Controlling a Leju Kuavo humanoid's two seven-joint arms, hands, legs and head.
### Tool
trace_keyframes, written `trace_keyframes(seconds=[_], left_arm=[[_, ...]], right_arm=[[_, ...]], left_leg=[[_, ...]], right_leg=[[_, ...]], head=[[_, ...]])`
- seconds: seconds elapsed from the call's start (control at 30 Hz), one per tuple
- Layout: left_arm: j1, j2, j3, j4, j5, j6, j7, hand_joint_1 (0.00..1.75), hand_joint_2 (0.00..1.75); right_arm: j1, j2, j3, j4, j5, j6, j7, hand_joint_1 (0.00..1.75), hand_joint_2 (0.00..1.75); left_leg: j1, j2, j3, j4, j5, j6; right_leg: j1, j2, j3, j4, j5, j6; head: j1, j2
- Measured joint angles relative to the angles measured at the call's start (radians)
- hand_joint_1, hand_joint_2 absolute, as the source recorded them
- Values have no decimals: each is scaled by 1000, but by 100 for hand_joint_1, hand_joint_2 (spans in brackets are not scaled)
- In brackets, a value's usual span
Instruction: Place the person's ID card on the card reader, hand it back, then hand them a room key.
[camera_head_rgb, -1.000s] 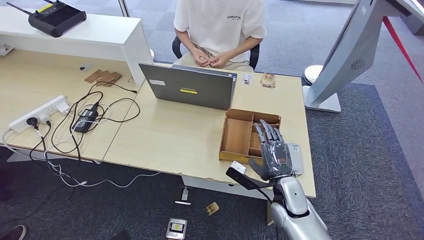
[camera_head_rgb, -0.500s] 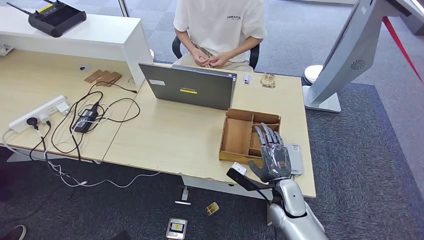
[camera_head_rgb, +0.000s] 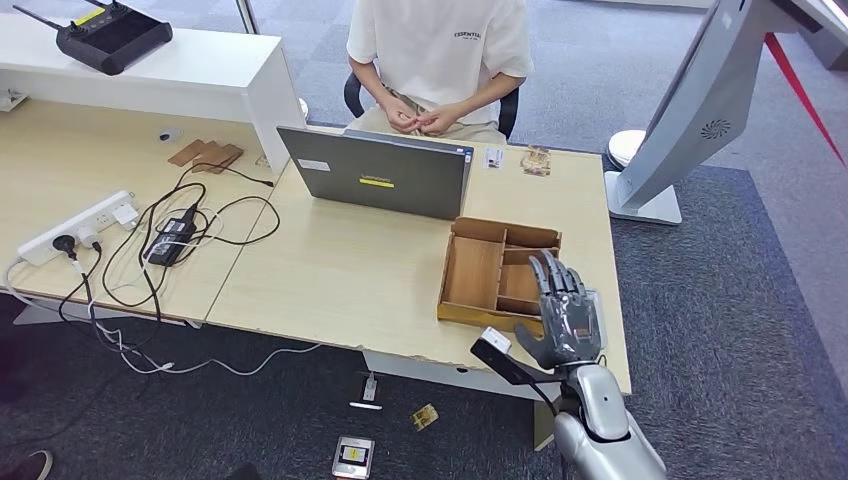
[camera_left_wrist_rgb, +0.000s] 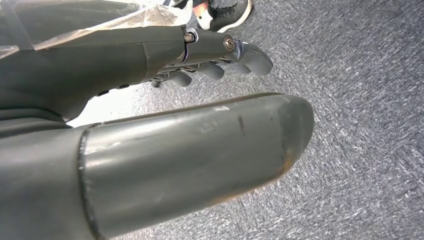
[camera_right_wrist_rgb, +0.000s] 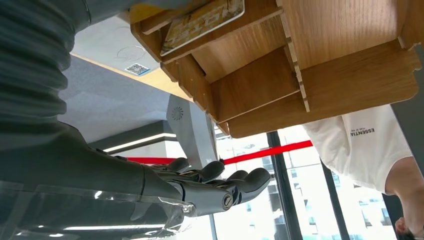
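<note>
The left hand (camera_left_wrist_rgb: 165, 130) is hanging over the grey carpet (camera_left_wrist_rgb: 360, 125), fingers loosely extended and holding nothing. On the counter (camera_head_rgb: 350, 270), the laptop (camera_head_rgb: 378, 178) is standing to the left of the wooden tray (camera_head_rgb: 478, 272), and a person (camera_head_rgb: 440, 60) is sitting behind the laptop. A yellow card (camera_right_wrist_rgb: 202, 21) is lying in one compartment of the tray. The right hand (camera_head_rgb: 567, 318) is hovering just right of the tray, over the counter edge, fingers apart and empty.
</note>
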Motion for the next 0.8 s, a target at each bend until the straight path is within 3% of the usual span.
trace_keyframes(seconds=[0.8], left_arm=[[-5,0,0,0,-11,0,-1,0,0]], right_arm=[[2,1,3,6,-50,68,-22,0,175]], left_leg=[[0,0,0,0,0,0]], right_leg=[[0,0,0,0,0,0]], head=[[0,0]])
